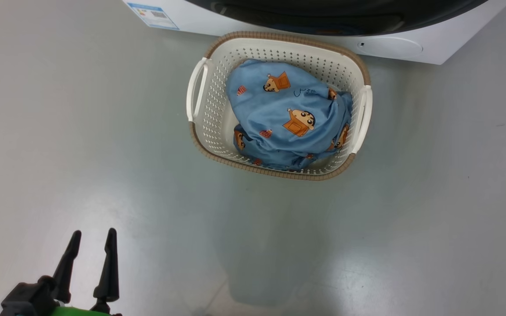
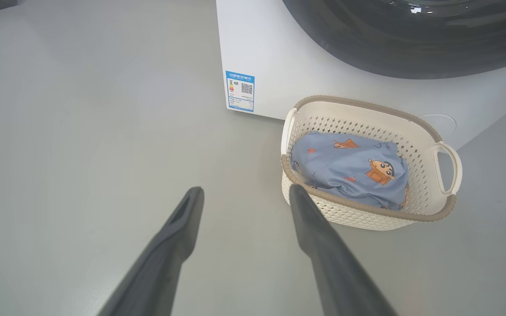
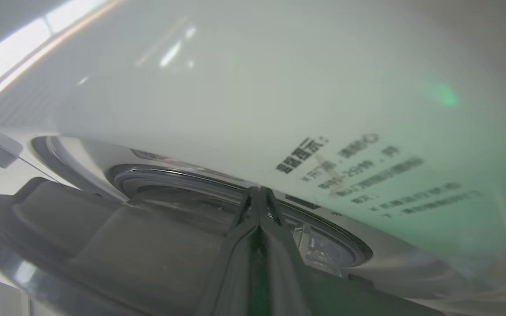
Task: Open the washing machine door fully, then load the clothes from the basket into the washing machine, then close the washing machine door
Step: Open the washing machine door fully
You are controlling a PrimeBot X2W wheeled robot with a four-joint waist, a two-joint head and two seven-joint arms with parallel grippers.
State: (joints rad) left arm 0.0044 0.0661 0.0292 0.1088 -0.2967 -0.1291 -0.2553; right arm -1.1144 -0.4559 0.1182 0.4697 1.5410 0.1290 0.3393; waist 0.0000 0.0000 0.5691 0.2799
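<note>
Two grippers, two different states. The left gripper (image 1: 94, 231) hung low at the robot's left over bare grey floor (image 1: 59, 131), dark fingers spread wide & holding nothing, well apart from the basket (image 1: 212, 118). The right gripper (image 3: 259, 190) was up at the washing machine (image 2: 270, 48), fingers pressed flat together w/ nothing btwn them. Its tips were close to the white front panel at the edge of the grey gasket (image 3: 182, 177); whether they touched couldn't be told. In the right wrist view the washing machine door (image 3: 103, 237) showed as a big dark glossy mass low & left of the fingers. It seemingly stood off the opening, since the gasket ring was visible beyond it; how far open wasn't clear. The cream basket sat on the floor just in front of the machine, near its blue label (image 2: 240, 91). The clothes (image 1: 286, 118), a light blue bundle w/ orange cartoon figures, lay inside it. Judged from this, step one, opening the door, was in hand & loading hadn't begun. Next move prob. called for the closed right fingers to push the door fully wide w/o knocking the basket below. After that, the open left gripper would need to reach fwd & down onto the bundle.
</note>
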